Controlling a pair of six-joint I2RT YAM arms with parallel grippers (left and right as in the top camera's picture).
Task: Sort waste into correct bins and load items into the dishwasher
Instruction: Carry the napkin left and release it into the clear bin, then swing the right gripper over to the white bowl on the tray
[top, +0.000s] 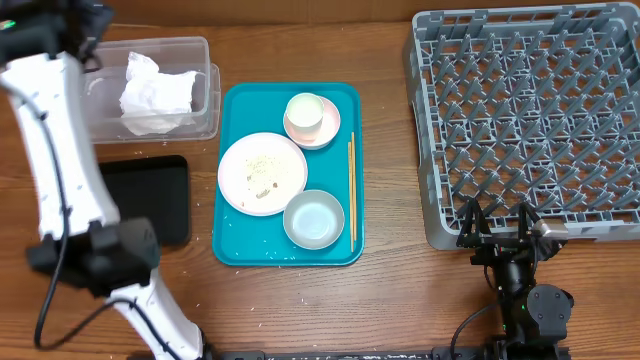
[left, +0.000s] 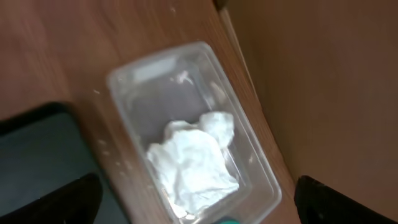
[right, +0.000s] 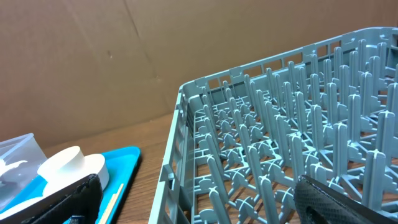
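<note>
A teal tray (top: 240, 110) holds a crumb-covered white plate (top: 262, 172), a pale blue bowl (top: 313, 219), a cup (top: 305, 115) on a pink saucer and a pair of chopsticks (top: 351, 190). A crumpled white tissue (top: 155, 95) lies in the clear bin (top: 195, 50); both also show in the left wrist view, tissue (left: 193, 162) and bin (left: 155, 62). My left gripper (left: 199, 202) is open and empty above that bin. My right gripper (top: 497, 225) is open and empty at the front edge of the grey dishwasher rack (top: 530, 110).
A black bin (top: 150, 195) sits left of the tray, below the clear bin. The left arm (top: 50, 150) runs along the table's left side. A cardboard wall stands behind the table. The right wrist view shows the rack (right: 280, 149) and the tray corner (right: 124, 158).
</note>
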